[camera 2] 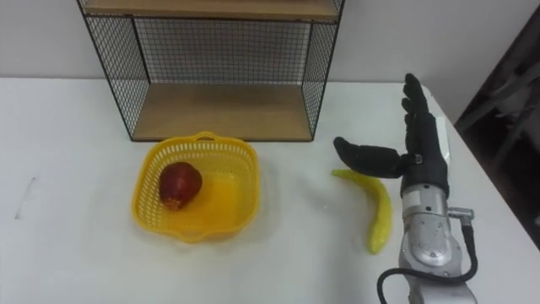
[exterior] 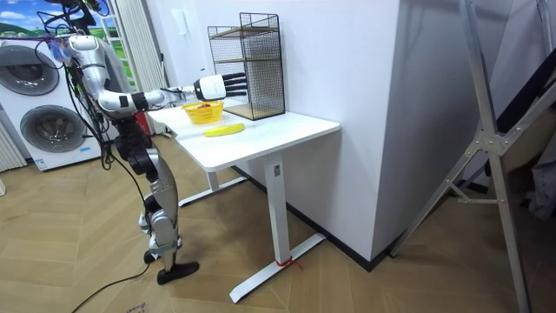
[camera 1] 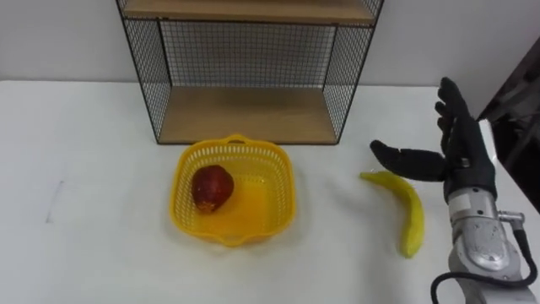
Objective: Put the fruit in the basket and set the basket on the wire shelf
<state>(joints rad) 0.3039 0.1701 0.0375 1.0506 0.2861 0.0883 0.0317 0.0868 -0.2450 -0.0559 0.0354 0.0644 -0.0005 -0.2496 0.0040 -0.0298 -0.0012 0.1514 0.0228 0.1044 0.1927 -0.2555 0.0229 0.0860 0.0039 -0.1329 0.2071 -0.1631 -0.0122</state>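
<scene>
Right hand (camera 1: 462,156) hovers, fingers (camera 1: 451,101) straight and apart, thumb over the far end of the banana (camera 1: 409,207) on the worktop (camera 1: 84,236). Advised: lower, wrap the banana's middle, then carry to the basket (camera 1: 179,190), left of the fingers, beside the red fruit (camera 1: 211,187).

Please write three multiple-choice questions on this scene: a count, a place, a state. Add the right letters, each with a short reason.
1. How many fruits lie in the basket? A) none B) one, the red fruit C) three
2. Where is the banana? A) in the basket B) on the red fruit C) on the table, right of the basket
3. How is the right hand? A) shut on the banana B) open C) shut on the basket
Key: 1 B, only the red fruit lies inside; 2 C, the banana rests on the white top; 3 B, its fingers are straight and hold nothing.
</scene>
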